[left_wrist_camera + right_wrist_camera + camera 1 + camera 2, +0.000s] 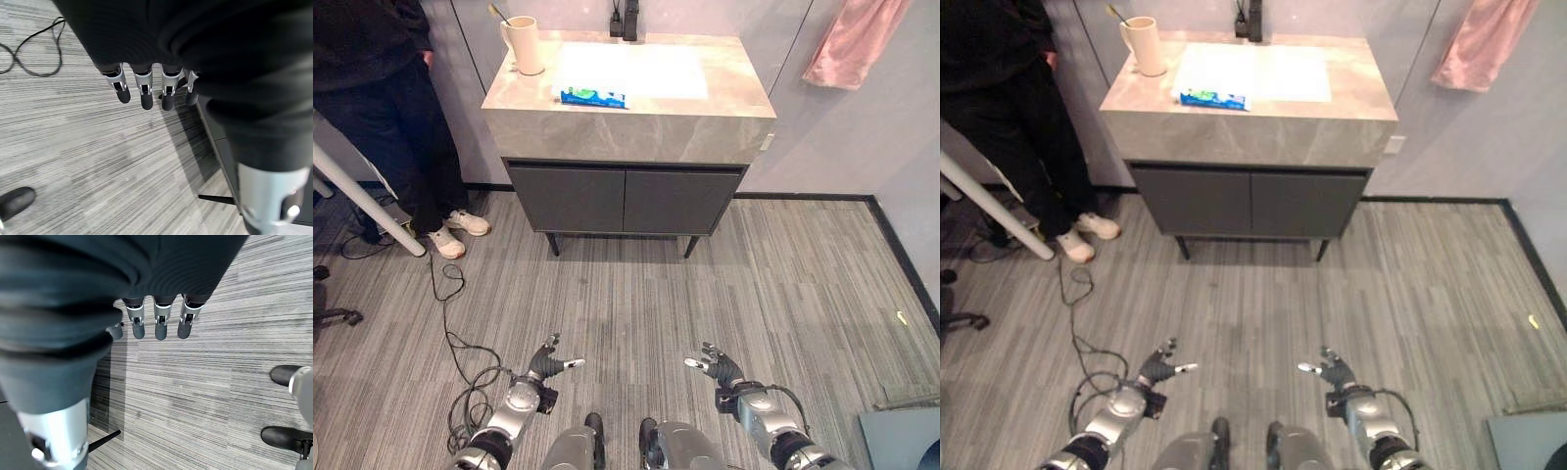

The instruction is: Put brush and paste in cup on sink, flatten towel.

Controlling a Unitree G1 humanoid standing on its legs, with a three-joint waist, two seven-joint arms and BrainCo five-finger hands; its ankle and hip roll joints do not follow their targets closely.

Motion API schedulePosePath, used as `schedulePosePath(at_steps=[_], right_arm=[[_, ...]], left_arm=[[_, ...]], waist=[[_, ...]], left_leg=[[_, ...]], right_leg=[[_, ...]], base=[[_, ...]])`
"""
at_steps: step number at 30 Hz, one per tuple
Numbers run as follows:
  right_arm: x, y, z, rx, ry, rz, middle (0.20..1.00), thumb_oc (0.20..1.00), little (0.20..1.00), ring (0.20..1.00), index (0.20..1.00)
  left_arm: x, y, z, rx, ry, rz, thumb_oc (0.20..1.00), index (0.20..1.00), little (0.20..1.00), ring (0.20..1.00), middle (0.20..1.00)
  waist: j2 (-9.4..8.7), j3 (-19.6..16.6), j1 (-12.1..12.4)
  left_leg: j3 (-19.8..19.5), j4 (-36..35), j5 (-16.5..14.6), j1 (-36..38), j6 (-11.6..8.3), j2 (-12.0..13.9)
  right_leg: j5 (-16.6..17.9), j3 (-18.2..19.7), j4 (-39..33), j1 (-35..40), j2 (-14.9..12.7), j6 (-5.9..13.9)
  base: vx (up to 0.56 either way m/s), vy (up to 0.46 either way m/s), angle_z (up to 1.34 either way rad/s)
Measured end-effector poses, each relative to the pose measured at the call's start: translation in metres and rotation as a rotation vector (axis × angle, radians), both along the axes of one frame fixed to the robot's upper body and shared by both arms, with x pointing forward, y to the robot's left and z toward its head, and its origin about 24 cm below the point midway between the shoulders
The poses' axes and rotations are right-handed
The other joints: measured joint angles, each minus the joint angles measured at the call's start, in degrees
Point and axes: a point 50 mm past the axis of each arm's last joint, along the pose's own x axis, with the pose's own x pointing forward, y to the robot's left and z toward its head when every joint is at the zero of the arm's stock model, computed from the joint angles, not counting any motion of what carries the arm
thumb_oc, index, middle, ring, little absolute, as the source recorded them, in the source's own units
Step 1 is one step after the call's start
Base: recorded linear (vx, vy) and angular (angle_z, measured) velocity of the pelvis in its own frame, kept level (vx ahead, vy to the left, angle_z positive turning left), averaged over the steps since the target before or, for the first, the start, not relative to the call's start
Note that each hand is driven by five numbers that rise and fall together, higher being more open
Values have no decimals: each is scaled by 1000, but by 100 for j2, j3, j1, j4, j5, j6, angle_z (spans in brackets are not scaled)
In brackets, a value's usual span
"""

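Marble sink [636,122]; striped grey floor [705,294]

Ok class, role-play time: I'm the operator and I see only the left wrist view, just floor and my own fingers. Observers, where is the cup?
Observer: The cup stands on the back left corner of the sink counter.
Operator: And the paste?
Observer: The paste tube lies flat on the counter, to the right of the cup and nearer the front edge.
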Motion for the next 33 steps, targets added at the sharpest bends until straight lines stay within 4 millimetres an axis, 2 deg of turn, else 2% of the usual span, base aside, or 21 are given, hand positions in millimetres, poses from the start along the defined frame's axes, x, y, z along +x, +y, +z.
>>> schedulePosePath(at_steps=[3, 7, 9, 12, 13, 14, 16, 17, 18, 21, 22, 23, 24, 25, 26, 27, 28, 29, 30, 31, 33], right_arm=[[0, 1, 1, 5, -10, 1, 1000, 1000, 1000, 1000, 1000], [0, 1, 2, 7, -18, 7, 1000, 1000, 1000, 1000, 1000], [-2, 2, 2, 15, -23, 10, 1000, 1000, 1000, 1000, 1000], [0, 5, 6, 27, -51, 20, 1000, 1000, 1000, 1000, 1000], [0, 4, 6, 25, -49, 19, 1000, 1000, 1000, 1000, 1000], [1, 3, 7, 20, -56, 20, 1000, 1000, 1000, 1000, 1000], [2, 2, 7, 16, -54, 19, 1000, 1000, 1000, 1000, 1000], [-1, 1, 5, 13, -41, 15, 1000, 1000, 1000, 1000, 1000], [-2, 0, 4, 11, -34, 13, 1000, 1000, 1000, 1000, 1000], [-9, -2, 1, 10, -18, 5, 1000, 1000, 1000, 1000, 1000], [-11, -5, -1, 0, -7, 1, 1000, 1000, 1000, 1000, 1000], [-13, -10, -2, -19, 6, -1, 1000, 1000, 1000, 1000, 1000], [-10, -18, 0, -58, 5, 21, 1000, 1000, 1000, 1000, 1000], [-5, -18, 3, -71, -9, 43, 1000, 1000, 1000, 1000, 1000], [-3, -18, 5, -91, -19, 72, 1000, 1000, 1000, 1000, 1000], [-4, -18, 5, -107, -17, 92, 1000, 1000, 1000, 1000, 1000], [-5, -17, 5, -122, -14, 116, 1000, 1000, 1000, 1000, 1000], [-5, -15, 4, -130, -13, 135, 1000, 1000, 1000, 1000, 1000], [-6, -13, 4, -134, -14, 150, 1000, 1000, 1000, 1000, 1000], [-1, -10, 6, -132, -26, 158, 1000, 1000, 1000, 1000, 1000], [-2, -5, 6, -124, -34, 174, 1000, 1000, 1000, 1000, 1000]], left_arm=[[2, -1, 3, -5, -22, -8, 1000, 1000, 1000, 1000, 1000], [3, 1, 5, 7, -28, -22, 1000, 1000, 1000, 1000, 1000], [2, -1, 8, 12, -48, -47, 1000, 1000, 1000, 1000, 1000], [-2, 5, 6, 22, -34, -37, 1000, 1000, 1000, 1000, 1000], [-2, 5, 5, 26, -26, -35, 1000, 1000, 1000, 1000, 1000], [-1, 6, 3, 30, -13, -26, 1000, 1000, 1000, 1000, 1000], [2, 6, 1, 26, 0, -3, 1000, 1000, 1000, 1000, 1000], [2, 6, 1, 19, 0, 5, 1000, 1000, 1000, 1000, 1000], [0, 5, 0, 17, 3, 7, 1000, 1000, 1000, 1000, 1000], [-11, 6, -6, 16, 31, 10, 1000, 1000, 1000, 1000, 1000], [-16, 3, -10, 8, 47, 9, 1000, 1000, 1000, 1000, 1000], [-21, 0, -15, -2, 72, 14, 1000, 1000, 1000, 1000, 1000], [-29, -2, -23, -13, 121, 39, 1000, 1000, 1000, 1000, 1000], [-31, 1, -25, -15, 136, 58, 1000, 1000, 1000, 1000, 1000], [-34, 4, -27, -11, 150, 70, 1000, 1000, 1000, 1000, 1000], [-37, 7, -29, -7, 165, 85, 1000, 1000, 1000, 1000, 1000], [-39, 9, -30, -6, 172, 94, 1000, 1000, 1000, 1000, 1000], [-39, 10, -30, -4, 177, 99, 1000, 1000, 1000, 1000, 1000], [-38, 9, -30, -6, 175, 94, 1000, 1000, 1000, 1000, 1000], [-37, 9, -29, -10, 170, 99, 1000, 1000, 1000, 1000, 1000], [-29, 9, -25, -30, 147, 120, 1000, 1000, 1000, 1000, 1000]], waist=[[87, 33, -4], [232, 134, -20], [305, 136, -9], [338, 144, -70], [324, 137, -129], [302, 137, -144], [250, 137, -207], [183, 128, -199], [148, 108, -198], [49, -68, -219], [129, -164, -222], [283, -272, -228], [469, -400, -186], [474, -402, -191], [443, -420, -204], [339, -479, -209], [234, -520, -174], [113, -518, -145], [82, -533, -149], [20, -497, -118], [-106, -423, -159]], left_leg=[[77, -249, 16, 247, 188, -169], [192, -790, 153, 822, 418, -334], [248, -907, 137, 945, 375, -383], [195, -1159, 222, 1034, 335, -387], [152, -1193, 191, 1057, 306, -395], [151, -1255, 174, 1048, 316, -418], [17, -1401, 172, 1115, 314, -498], [-59, -1508, 151, 1280, 265, -548], [-143, -1568, 88, 1391, 238, -567], [-503, -1654, -134, 1728, 164, -564], [-636, -1672, -260, 1811, 61, -438], [-709, -1670, -364, 1882, -56, -232], [-665, -1574, -405, 1995, -177, 94], [-660, -1348, -384, 1981, -245, 178], [-669, -956, -366, 1881, -351, 223], [-656, -180, -276, 1612, -574, 231], [-644, 780, -89, 1220, -871, 240], [-645, 2085, 432, 577, -1387, 298], [-635, 3083, 851, -50, -1464, 357], [-591, 3284, 678, -406, -1296, 448], [-147, 2725, 553, -819, -1059, 640]], right_leg=[[90, 54, -84, 168, -156, 167], [350, 203, 1151, -294, -376, 499], [364, 236, 1410, -577, -445, 569], [389, 493, 610, -812, -187, 579], [461, 382, 264, -908, -208, 596], [736, 185, -148, -1118, -284, 615], [1190, 68, -1514, -1171, -373, 952], [1480, 32, -2155, -1145, -459, 925], [1636, 34, -2329, -1131, -472, 862], [1849, 104, -2164, -823, -462, 721], [2175, 234, -2175, -736, -334, 503], [2269, 220, -2064, -688, -151, 379], [2153, 17, -1974, -528, 130, 47], [2099, -28, -1959, -418, 212, -62], [2015, -100, -2014, -264, 248, -122], [1928, -134, -2147, -26, 268, -203], [1842, -139, -2235, 179, 269, -289], [1722, -144, -2246, 344, 268, -423], [1632, -192, -2287, 452, 319, -496], [1575, -190, -2306, 533, 338, -536], [1510, -258, -2381, 616, 346, -570]], base=[[80, 307, -10], [44, 152, -12], [181, 105, -15], [191, 31, -3], [318, -30, 7], [275, -48, 21], [298, -100, 30], [255, -105, 35], [270, -97, 38], [273, -109, 55], [340, -186, 69], [432, -241, 55], [437, -262, 37], [416, -273, 25], [288, -265, 22], [232, -250, 21], [128, -165, 13], [166, -160, 7], [123, -102, -2], [202, -122, 5], [359, 24, 20]])
